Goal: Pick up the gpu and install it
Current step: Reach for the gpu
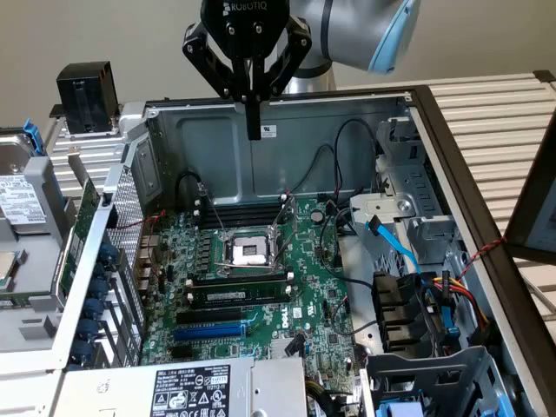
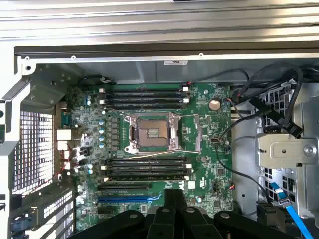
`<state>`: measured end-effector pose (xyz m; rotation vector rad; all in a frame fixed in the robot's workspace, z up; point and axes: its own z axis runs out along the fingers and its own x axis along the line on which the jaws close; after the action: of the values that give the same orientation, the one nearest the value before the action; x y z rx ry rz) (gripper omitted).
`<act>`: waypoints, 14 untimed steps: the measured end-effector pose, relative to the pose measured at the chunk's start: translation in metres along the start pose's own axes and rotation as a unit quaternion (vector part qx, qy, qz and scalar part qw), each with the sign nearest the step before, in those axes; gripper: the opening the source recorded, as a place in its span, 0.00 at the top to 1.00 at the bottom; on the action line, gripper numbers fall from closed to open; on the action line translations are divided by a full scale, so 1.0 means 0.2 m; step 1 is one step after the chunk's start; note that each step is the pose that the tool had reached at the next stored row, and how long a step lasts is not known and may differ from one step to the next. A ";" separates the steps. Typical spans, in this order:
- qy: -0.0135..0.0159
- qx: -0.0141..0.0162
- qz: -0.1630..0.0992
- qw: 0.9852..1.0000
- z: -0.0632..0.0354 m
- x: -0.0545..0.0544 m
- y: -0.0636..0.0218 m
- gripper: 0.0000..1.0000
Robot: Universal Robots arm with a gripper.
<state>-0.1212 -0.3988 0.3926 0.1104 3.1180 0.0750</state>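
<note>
Gripper (image 1: 253,130) fingers together, empty; hovering over motherboard (image 1: 261,287), by case wall (image 1: 208,148)

Computer case (image 1: 204,143) on slatted tabletop (image 1: 499,117)

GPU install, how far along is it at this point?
Done: nothing that shows. The blue expansion slot on the motherboard holds no card. In hand: nothing; the hand hangs shut and empty above the open case. Left: the whole job, since the gpu is neither gripped nor seated.
</note>
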 end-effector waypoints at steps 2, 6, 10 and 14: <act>0.000 0.000 0.000 1.000 0.000 0.00 0.000 0.89; 0.000 0.000 0.000 1.000 -0.001 0.02 -0.001 0.89; 0.000 0.000 0.000 1.000 -0.002 0.11 -0.006 0.89; 0.000 0.000 0.000 1.000 -0.004 0.20 -0.010 0.89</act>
<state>-0.1610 -0.3981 0.3926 0.1102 3.1180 0.0750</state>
